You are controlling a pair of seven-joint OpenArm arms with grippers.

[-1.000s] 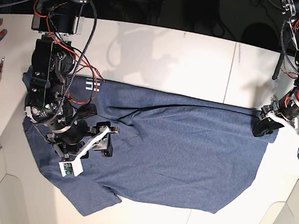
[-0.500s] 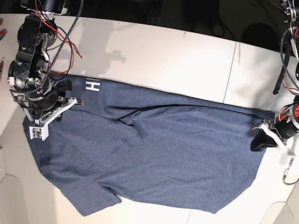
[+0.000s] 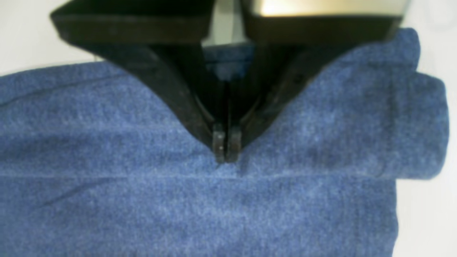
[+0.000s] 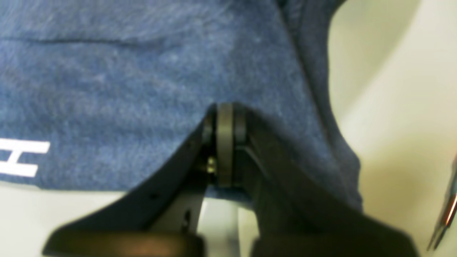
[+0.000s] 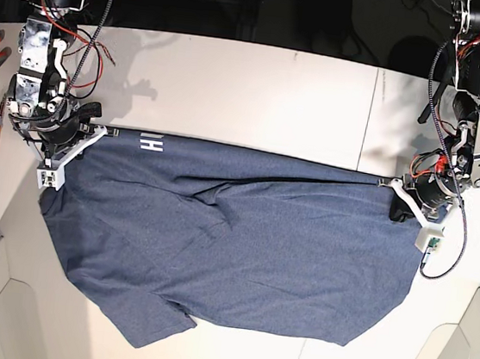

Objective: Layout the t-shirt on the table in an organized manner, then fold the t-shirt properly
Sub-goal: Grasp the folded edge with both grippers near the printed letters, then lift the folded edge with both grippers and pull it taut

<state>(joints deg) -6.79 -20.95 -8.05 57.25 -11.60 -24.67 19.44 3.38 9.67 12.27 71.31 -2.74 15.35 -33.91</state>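
The off-white table (image 5: 258, 95) lay under the t-shirt (image 5: 301, 256), which spread around and beyond its white H (image 5: 151, 142). The right gripper (image 5: 76, 154) had moved outward beside the H; the left gripper (image 5: 402, 200), far across from it, had barely moved sideways. Both were pressed together, perhaps ready to fold; any pinched cloth was unclear.
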